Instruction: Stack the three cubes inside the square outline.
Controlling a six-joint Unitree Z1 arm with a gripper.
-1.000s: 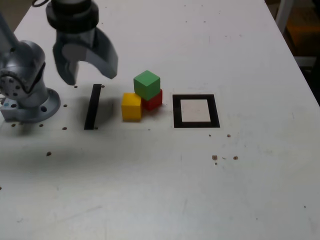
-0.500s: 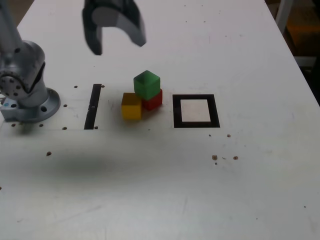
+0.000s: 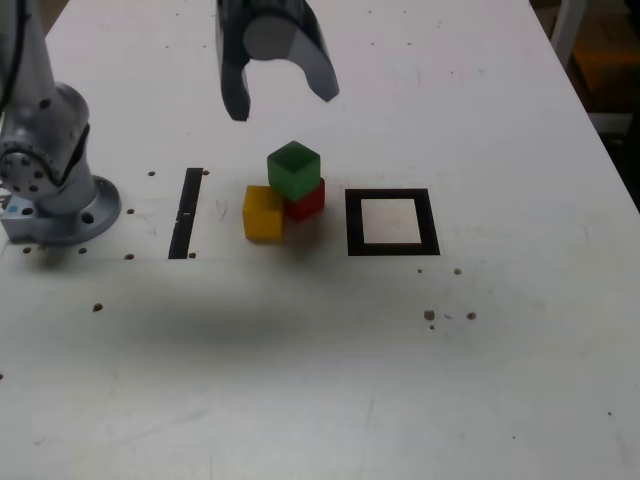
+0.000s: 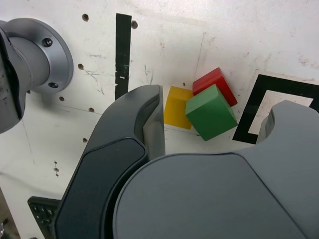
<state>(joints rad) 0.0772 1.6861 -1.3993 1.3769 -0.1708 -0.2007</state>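
Gripper sits in the upper middle of the exterior frame, fingers spread wide with nothing between them, hanging above the table and apart from everything on it. Wrist view agrees: the two dark fingers frame the cubes with clear gap only on the right. Just below the gripper, near frame centre in the exterior view, the green cube sits on top of the red cube, turned a bit off square to it; the yellow cube is on the table touching the red one on the exterior view's left. So the pile is outside the target. The square outline lies just beside the cubes on the exterior view's right, white centre bare, nothing in it. Thin black bar to the exterior view's left of the yellow cube, arm base at the left edge. Handling guess: cubes look like small solid matte blocks, light, rigid, not slippery, not fragile; each narrower than the finger spread. Green is the free one, top of the pile, so take it first: pinch on two opposite flat side faces, about mid-height, fingers lined up with its rotated faces rather than corners. Risk: a skewed close could twist it or nudge the red one underneath.
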